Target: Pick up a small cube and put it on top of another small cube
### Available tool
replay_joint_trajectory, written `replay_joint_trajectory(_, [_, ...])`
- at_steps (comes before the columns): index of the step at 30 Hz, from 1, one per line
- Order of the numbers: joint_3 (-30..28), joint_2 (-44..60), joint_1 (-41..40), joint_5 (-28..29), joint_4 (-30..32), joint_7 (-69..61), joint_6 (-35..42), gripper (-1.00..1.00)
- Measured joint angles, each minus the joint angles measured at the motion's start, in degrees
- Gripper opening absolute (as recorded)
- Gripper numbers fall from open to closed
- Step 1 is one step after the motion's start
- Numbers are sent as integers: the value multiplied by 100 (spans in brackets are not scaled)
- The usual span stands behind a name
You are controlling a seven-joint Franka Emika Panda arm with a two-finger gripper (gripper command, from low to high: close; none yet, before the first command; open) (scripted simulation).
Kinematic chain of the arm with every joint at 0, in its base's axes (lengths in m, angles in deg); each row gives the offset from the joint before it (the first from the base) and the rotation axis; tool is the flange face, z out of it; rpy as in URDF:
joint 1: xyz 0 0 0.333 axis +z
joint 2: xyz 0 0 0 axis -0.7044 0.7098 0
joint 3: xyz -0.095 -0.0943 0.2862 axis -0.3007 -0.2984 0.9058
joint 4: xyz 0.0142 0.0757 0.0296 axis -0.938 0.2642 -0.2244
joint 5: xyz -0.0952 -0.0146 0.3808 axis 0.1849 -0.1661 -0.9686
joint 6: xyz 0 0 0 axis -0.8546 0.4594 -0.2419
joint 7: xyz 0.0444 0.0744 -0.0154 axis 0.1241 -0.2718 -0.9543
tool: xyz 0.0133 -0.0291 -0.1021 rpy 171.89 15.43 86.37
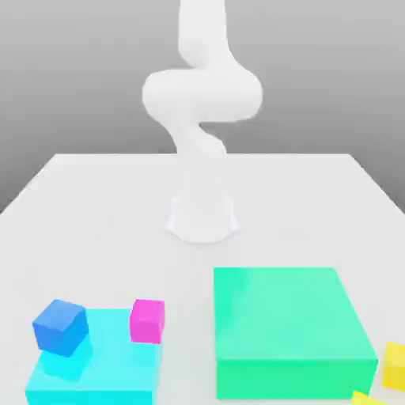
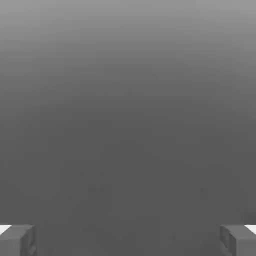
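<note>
A small yellow cube (image 1: 394, 365) lies on the white table at the exterior view's right edge, just right of the green block. The small magenta cube (image 1: 147, 320) stands at the right rim of a flat cyan block (image 1: 95, 372), at the exterior view's lower left. In the hand view my gripper (image 2: 128, 240) is open: its grey fingertips (image 2: 17, 240) stand far apart with nothing between them, and only plain grey backdrop lies ahead. The white arm (image 1: 202, 103) rises from its base (image 1: 202, 217) and leaves the exterior view upward.
A large green block (image 1: 293, 332) sits between the cyan block and the yellow cube. A blue cube (image 1: 60, 326) rests on the cyan block's left part. A second yellow piece (image 1: 364, 398) is cut off at the lower edge. The table (image 1: 95, 206) is white.
</note>
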Motion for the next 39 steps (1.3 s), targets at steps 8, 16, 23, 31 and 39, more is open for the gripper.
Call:
replay_joint_trajectory(8, [324,1695,514,140,-67,-780,-475,0])
replay_joint_trajectory(16, [717,3356,956,334,-134,-1505,-938,0])
replay_joint_trajectory(23, [972,4820,1466,612,-194,-2063,-1337,0])
replay_joint_trajectory(31, [1159,6507,1902,1071,-316,-2470,-1905,0])
replay_joint_trajectory(39, [948,7109,2091,1275,-448,-2343,-2335,-100])
